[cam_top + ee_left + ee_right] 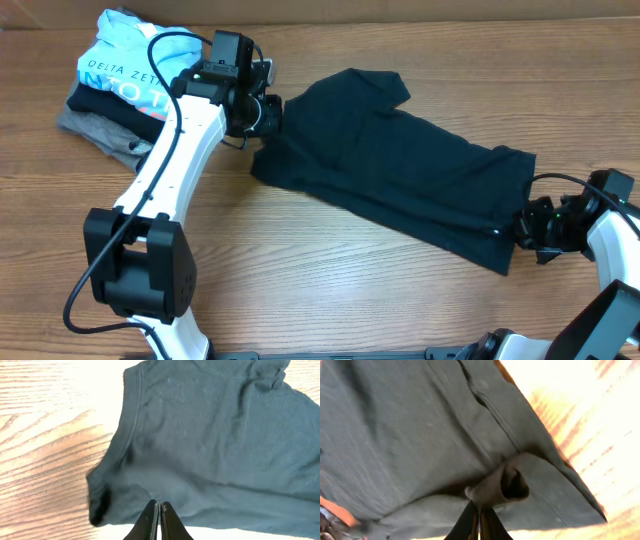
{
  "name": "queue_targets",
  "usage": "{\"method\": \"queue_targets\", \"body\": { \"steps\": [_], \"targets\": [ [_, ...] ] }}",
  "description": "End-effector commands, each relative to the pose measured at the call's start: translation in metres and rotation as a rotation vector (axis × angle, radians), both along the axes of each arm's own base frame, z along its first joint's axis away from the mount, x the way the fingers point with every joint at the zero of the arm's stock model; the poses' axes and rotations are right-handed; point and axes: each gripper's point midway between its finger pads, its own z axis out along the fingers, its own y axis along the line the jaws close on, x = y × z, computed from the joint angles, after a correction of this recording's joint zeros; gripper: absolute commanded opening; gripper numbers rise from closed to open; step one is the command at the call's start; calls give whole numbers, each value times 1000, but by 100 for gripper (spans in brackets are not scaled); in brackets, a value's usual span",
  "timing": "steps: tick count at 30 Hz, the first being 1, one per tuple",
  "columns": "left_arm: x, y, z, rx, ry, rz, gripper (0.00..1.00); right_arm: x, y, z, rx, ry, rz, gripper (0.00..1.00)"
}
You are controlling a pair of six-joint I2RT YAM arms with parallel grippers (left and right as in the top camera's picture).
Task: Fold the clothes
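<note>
The dark navy-black T-shirt [400, 165] lies stretched across the middle of the wooden table, running from upper left to lower right. My left gripper [272, 115] is above the shirt's left end, holding nothing; in the left wrist view its fingertips [159, 506] hover over the fabric [210, 435]. My right gripper [520, 228] is shut on the shirt's right edge; in the right wrist view its fingertips [479, 510] hold a bunched fold of the cloth [420, 435]. No white logo shows.
A stack of folded garments sits at the back left: the light blue "DELTA ZETA" shirt [125, 65] on top, a black layer beneath it and a grey garment [95, 130] at the bottom. The table's wood [330, 280] lies in front of the shirt.
</note>
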Motion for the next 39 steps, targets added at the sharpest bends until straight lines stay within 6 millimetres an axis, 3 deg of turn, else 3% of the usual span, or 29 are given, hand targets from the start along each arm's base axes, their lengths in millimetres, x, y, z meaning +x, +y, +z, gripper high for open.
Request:
{"method": "queue_targets", "body": {
  "steps": [1, 5, 6, 8, 9, 12, 18, 29, 39],
  "targets": [
    [2, -14, -16, -4, 26, -27, 8, 12, -8, 7, -24, -45, -9, 4],
    [4, -20, -36, 6, 54, -38, 7, 18, -12, 8, -45, -75, -10, 7],
    [5, -18, -41, 19, 63, -34, 8, 21, -14, 9, -51, -85, -11, 20],
    [3, -13, -49, 46, 85, -25, 15, 23, -16, 9, -58, -97, -11, 61],
    [0, -8, -50, 59, 97, -17, 18, 23, -16, 9, -57, -96, -11, 70],
    [-4, 2, -52, 78, 121, -2, 34, 18, -13, 8, -45, -75, -11, 72],
    [-21, -12, -55, 39, 170, -99, 25, 6, -5, 6, -19, -29, 13, 73],
    [-45, -47, -88, 111, 163, -224, 33, -1, -2, 5, -15, -10, 43, 73],
    [-52, -45, -110, 158, 149, -234, 37, -1, -2, 5, -15, -11, 43, 72]
  ]
}}
